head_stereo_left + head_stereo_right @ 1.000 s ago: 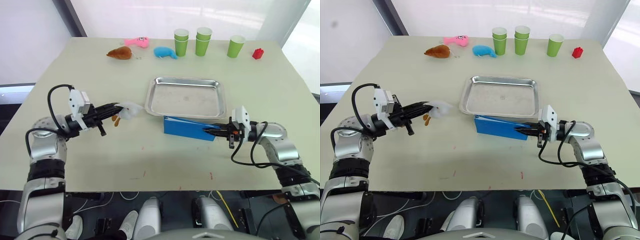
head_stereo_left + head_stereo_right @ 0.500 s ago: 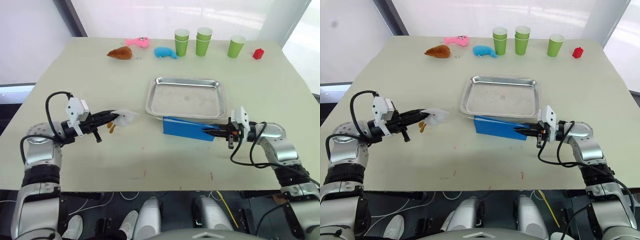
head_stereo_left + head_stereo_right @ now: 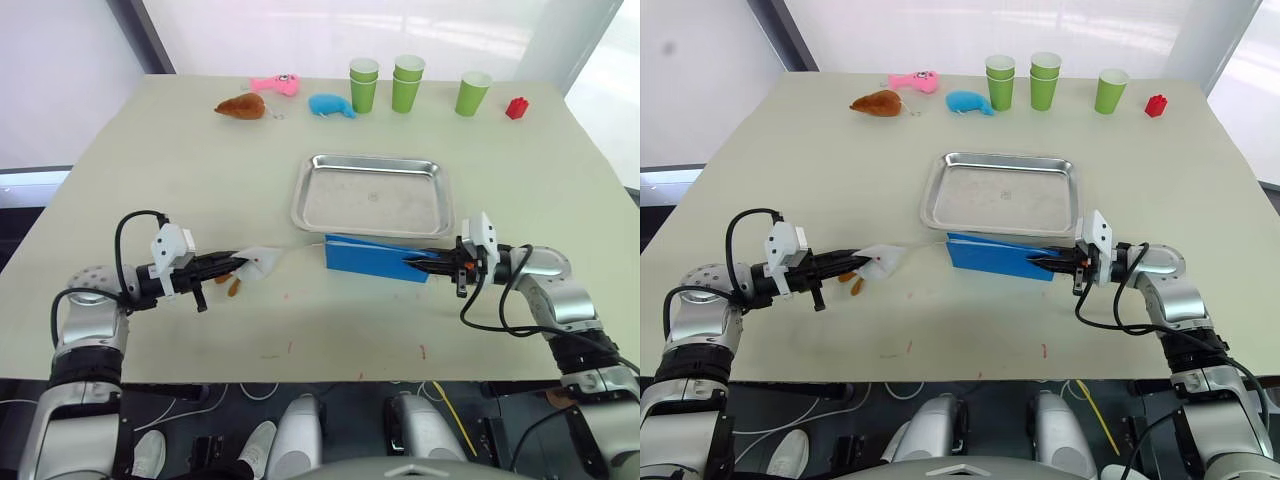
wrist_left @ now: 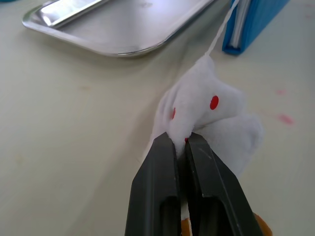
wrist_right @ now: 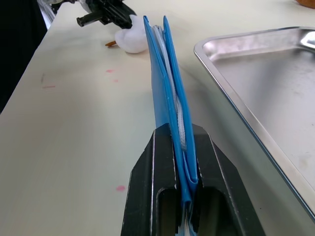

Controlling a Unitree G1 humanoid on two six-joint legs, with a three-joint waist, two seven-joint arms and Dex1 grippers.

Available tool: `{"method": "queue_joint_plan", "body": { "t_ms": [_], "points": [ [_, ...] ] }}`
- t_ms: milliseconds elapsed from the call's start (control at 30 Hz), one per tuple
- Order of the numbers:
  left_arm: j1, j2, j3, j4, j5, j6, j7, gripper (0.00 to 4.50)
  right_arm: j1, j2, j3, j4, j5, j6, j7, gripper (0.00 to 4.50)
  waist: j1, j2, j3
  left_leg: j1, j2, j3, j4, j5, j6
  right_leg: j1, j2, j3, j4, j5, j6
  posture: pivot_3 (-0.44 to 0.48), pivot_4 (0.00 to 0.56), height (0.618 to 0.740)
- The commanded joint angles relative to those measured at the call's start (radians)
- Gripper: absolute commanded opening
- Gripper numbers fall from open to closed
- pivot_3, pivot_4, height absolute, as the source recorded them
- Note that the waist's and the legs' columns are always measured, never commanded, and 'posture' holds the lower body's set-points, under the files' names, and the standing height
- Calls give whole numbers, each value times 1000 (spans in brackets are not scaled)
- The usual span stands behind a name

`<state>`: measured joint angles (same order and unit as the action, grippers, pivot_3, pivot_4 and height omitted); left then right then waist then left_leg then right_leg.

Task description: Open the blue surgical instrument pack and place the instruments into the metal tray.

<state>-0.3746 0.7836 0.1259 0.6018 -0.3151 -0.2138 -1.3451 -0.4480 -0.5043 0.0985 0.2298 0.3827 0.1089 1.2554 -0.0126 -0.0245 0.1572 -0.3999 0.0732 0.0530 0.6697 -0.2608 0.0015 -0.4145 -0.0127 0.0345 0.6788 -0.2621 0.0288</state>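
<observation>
The shallow shiny steel tray point(image 3: 372, 195) sits mid-table, empty. Just before its near rim the flat bright-blue fabric instrument pack point(image 3: 372, 258) stands on edge, closed, its right end clamped between the right gripper point(image 3: 428, 264) fingers. The left gripper point(image 3: 236, 264) pinches a small white plush toy with red dots point(image 4: 204, 113) tied by a thin white cord point(image 4: 220, 30) to the pack's near end. To open it well, I'd pull the toy steadily leftward along the zip line while the right holds firm. Bare table lies left; the tray rim crowds behind
</observation>
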Motion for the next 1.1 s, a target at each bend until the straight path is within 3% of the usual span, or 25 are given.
{"method": "queue_joint_plan", "body": {
  "t_ms": [33,367,767,1100],
  "points": [
    [25,15,-22,26,41,17,-3,38,-1,1,-69,-62,74,27,-4,0,0,0,0,0,0,0,0,0,0,0,0,0,0,0,0,0,150,740],
    [11,8,-35,32,49,9,3,38,9,21,-102,-133,183,129,-1,0,1,0,0,0,0,0,0,0,0,0,0,0,0,0,0,0,150,740],
    [16,5,-42,13,48,14,9,38,3,99,-173,-201,287,226,-98,0,2,1,0,0,0,0,0,0,0,0,0,0,0,0,0,0,150,740],
    [14,56,-24,25,46,3,-17,38,5,22,-83,-161,124,93,-9,0,-3,1,0,0,0,1,0,0,0,0,0,0,0,0,0,0,150,740]
  ]
}}
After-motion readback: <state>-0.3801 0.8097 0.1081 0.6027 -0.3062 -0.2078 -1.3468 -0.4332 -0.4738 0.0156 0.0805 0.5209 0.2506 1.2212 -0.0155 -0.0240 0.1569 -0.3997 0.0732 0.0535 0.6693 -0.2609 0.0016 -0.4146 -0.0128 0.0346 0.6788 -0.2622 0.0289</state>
